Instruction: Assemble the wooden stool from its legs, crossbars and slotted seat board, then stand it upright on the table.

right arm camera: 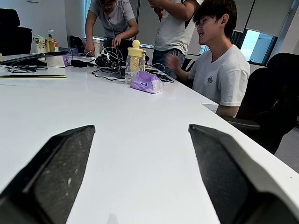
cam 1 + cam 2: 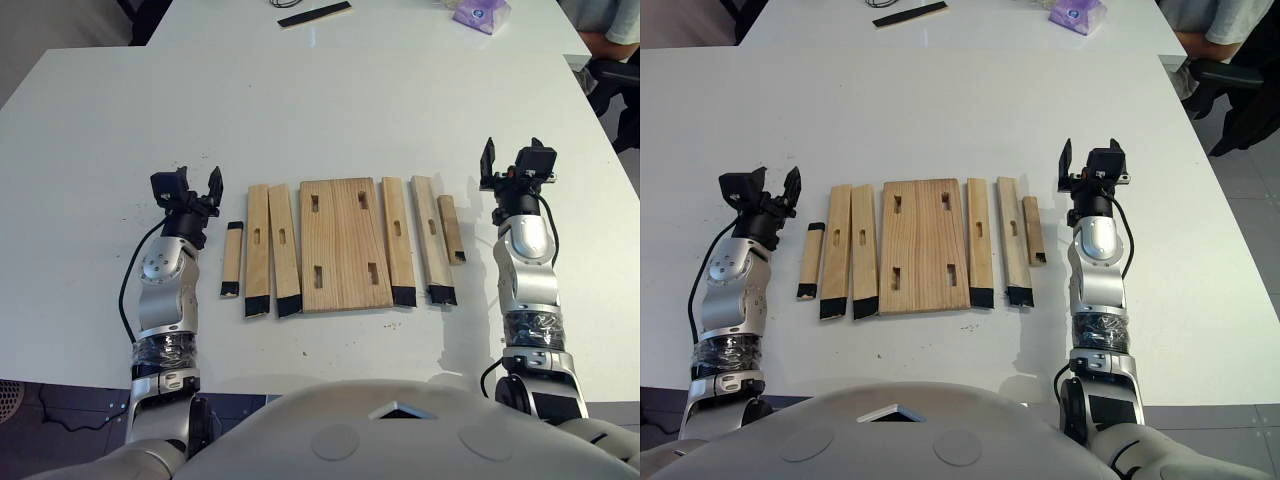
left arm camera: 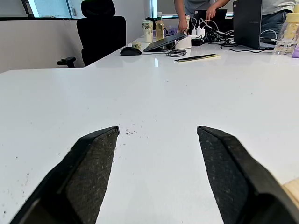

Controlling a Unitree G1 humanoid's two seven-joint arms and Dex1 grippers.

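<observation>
The slotted seat board (image 2: 345, 245) lies flat at the middle of the white table (image 2: 320, 110). Left of it lie two long legs (image 2: 258, 250) (image 2: 284, 250) and a short crossbar (image 2: 232, 260). On its right are two more legs (image 2: 399, 240) (image 2: 432, 238) and another short crossbar (image 2: 451, 228). All the strips have black ends. My left gripper (image 2: 198, 182) hovers low over the table just left of the pieces, open, its fingers (image 3: 88, 172) holding nothing. My right gripper (image 2: 510, 158) sits right of the pieces, also open and empty, fingers (image 1: 60, 168) apart.
A black strip (image 2: 315, 14) and a purple packet (image 2: 482, 14) lie on the far table. A bottle (image 1: 134, 60), cables and a laptop (image 3: 164, 42) stand there too. A black chair (image 2: 615, 80) is beyond the table's right edge. Bare white tabletop stretches ahead of both grippers.
</observation>
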